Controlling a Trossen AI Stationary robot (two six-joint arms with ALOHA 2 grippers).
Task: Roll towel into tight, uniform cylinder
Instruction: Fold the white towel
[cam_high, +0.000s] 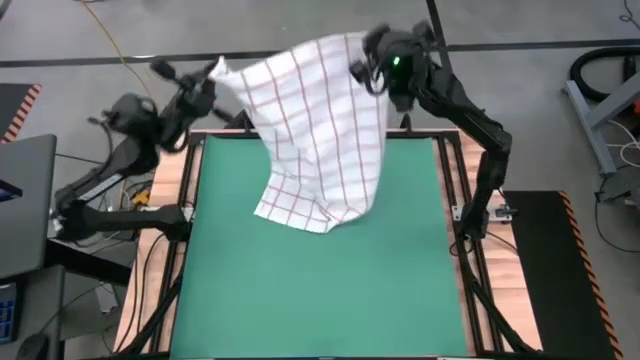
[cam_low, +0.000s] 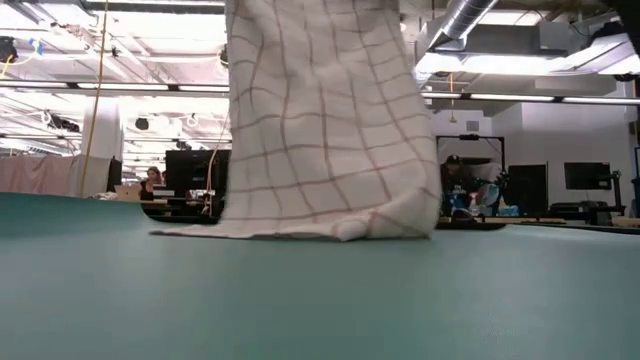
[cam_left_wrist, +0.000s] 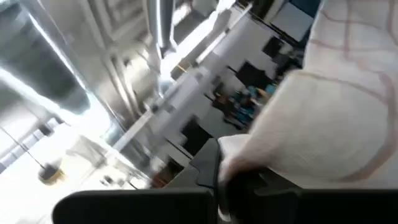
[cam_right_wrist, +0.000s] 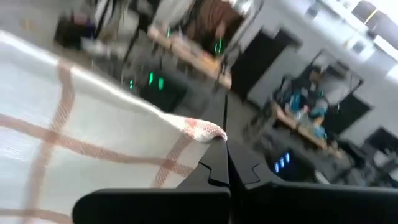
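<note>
Above the far end of the table we see the towel (cam_high: 315, 130) held up in the air by both arms, a thin white cloth with a red-brown grid of checks. It hangs down as a wide sheet, and only its lower edge rests on the green mat (cam_high: 320, 290), where the low view shows the hem (cam_low: 300, 228) bunched into a small fold. We see no containers on the table.

The left gripper (cam_high: 212, 72) is raised past the mat's far left corner, its fingers pressed together on one top corner of the towel; in the left wrist view the cloth (cam_left_wrist: 323, 112) billows out right from between the dark fingers (cam_left_wrist: 208, 171). The right gripper (cam_high: 362, 62) sits high past the far edge as well, to the right of the left one, pinching the other top corner; in its wrist view the red-striped corner (cam_right_wrist: 199, 130) is caught just where the closed fingers (cam_right_wrist: 245, 171) meet. The cloth is stretched between the two grips.

The mat covers most of the wooden tabletop (cam_high: 165, 200), which shows as bare strips along its sides inside a dark frame. Beyond the table we see an open workshop with ceiling lights, desks and screens, and a person (cam_low: 153, 180) seated far back on the left.
</note>
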